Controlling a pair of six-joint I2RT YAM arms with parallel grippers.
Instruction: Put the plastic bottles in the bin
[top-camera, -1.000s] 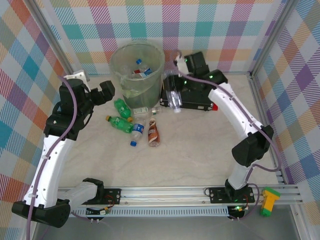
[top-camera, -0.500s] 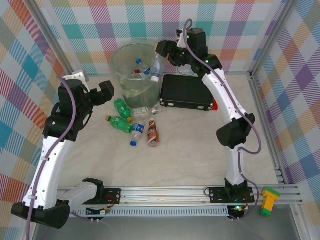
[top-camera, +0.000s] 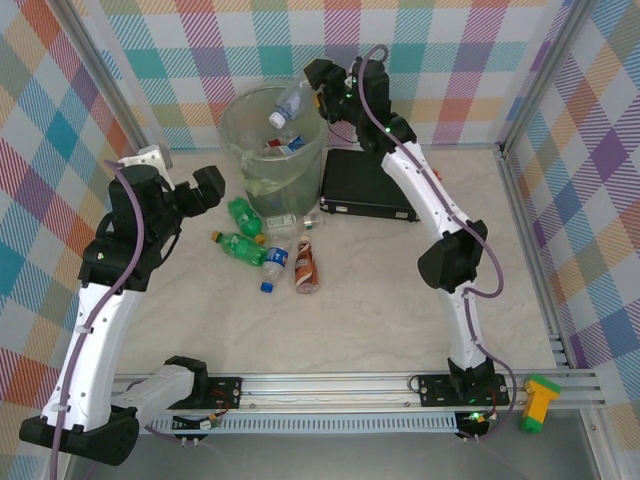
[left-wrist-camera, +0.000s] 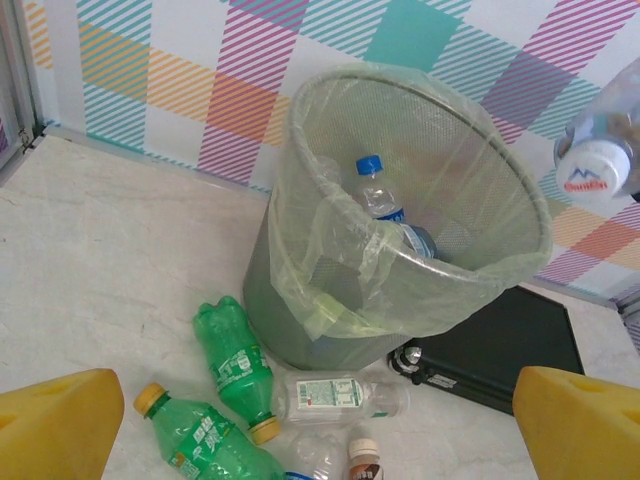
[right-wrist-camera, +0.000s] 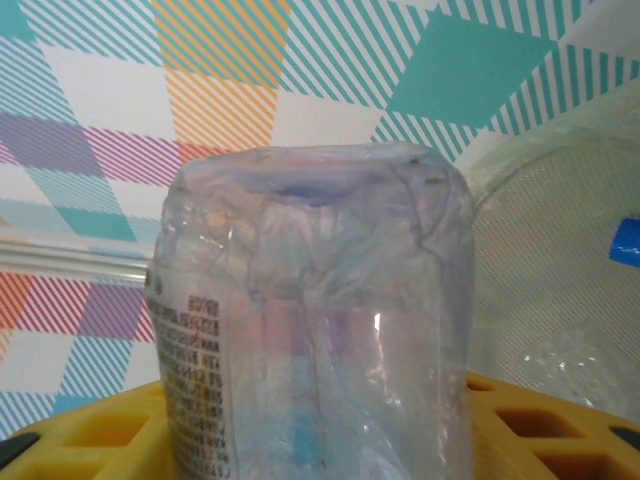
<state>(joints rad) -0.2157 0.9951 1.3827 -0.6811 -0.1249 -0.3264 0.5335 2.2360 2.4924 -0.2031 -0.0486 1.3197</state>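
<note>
Jutting leftward from right gripper (top-camera: 318, 97), clear bottle (top-camera: 289, 104) above bin (top-camera: 228, 140).

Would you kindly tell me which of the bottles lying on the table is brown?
The brown bottle lying beside the blue-capped bottle; the others are green or clear.

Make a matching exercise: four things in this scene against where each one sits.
1. clear white-capped plastic bottle
2. flat black rectangular case
3. brown-labelled plastic bottle
4. clear liner bag

A. folded over the rim of the tall translucent bin
B. lying on the table among other bottles
C. held above the bin by the right end effector
D. flat on the table beside the bin

Pairs: 1-C, 2-D, 3-B, 4-A
</note>
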